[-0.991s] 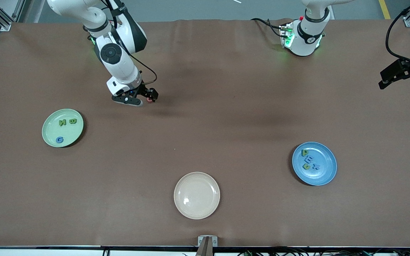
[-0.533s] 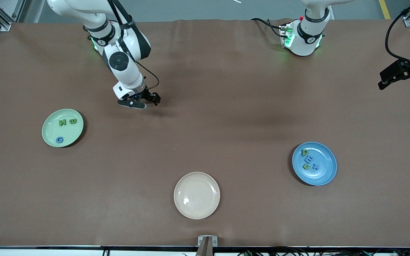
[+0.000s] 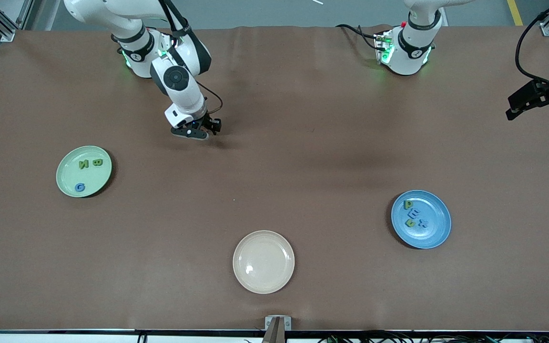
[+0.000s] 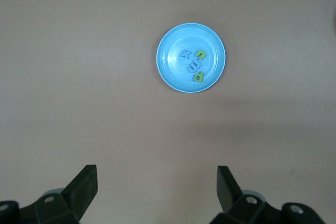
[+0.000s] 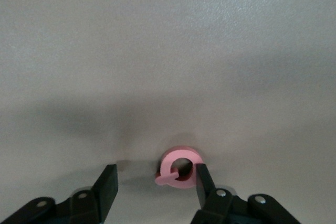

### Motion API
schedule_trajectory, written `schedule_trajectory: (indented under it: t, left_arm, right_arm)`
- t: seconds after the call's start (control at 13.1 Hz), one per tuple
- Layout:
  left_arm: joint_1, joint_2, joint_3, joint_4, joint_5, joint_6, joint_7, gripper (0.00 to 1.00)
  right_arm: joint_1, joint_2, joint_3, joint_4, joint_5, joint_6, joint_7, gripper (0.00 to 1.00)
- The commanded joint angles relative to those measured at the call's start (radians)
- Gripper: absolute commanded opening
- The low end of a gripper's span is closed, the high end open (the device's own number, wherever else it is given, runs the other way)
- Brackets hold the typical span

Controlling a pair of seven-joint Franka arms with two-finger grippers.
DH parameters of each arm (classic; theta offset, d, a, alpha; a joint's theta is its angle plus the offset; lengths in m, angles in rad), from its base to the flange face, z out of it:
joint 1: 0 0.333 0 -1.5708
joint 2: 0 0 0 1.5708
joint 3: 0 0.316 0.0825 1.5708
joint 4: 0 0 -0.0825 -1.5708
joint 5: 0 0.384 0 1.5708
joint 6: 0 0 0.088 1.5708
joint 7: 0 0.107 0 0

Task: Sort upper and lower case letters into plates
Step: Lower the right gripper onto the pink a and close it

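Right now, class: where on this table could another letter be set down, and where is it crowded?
The cream plate is bare. Open brown cloth lies between the green plate and blue plate. The blue plate's four letters crowd together; the green plate's three leave some room. Avoid the spot beneath the right gripper, where a pink letter lies.

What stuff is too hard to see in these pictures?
- Pink letter, right wrist view: the right pincer finger covers one edge, so which letter it is stays unclear.
- Front view: the right pincer hides that letter.
- Letters on the green plate and blue plate: too small to read surely.
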Motion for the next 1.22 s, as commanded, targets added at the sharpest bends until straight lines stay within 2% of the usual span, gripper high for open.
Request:
schedule_trajectory:
  t: [0.0, 0.61, 0.76, 0.91, 1.07, 1.14]
  left_arm:
    - [0.006, -0.007, -0.004, 0.001, -0.021, 0.008, 0.022, 1.0]
    - [0.006, -0.015, -0.01, 0.001, -0.021, -0.005, 0.024, 1.0]
    - [0.006, -0.013, -0.009, 0.001, -0.021, -0.005, 0.022, 1.0]
    - [0.006, -0.012, -0.01, 0.001, -0.021, -0.003, 0.022, 1.0]
    - [0.005, -0.012, -0.01, 0.001, -0.019, -0.003, 0.021, 1.0]
    - [0.005, -0.012, -0.01, -0.001, -0.021, -0.003, 0.021, 1.0]
  right_arm:
    - [0.006, -0.008, -0.011, -0.02, 0.012, 0.009, 0.011, 0.66]
    - [-0.02, 0.013, -0.014, -0.009, 0.01, 0.007, 0.011, 0.7]
    - [-0.02, 0.012, -0.016, 0.0, 0.01, -0.013, 0.011, 0.79]
    - [-0.02, 0.009, -0.016, -0.003, 0.01, -0.022, 0.011, 0.8]
    - [-0.02, 0.002, -0.017, -0.001, 0.01, -0.047, 0.011, 0.9]
    - [-0.02, -0.001, -0.017, -0.001, 0.01, -0.048, 0.011, 0.9]
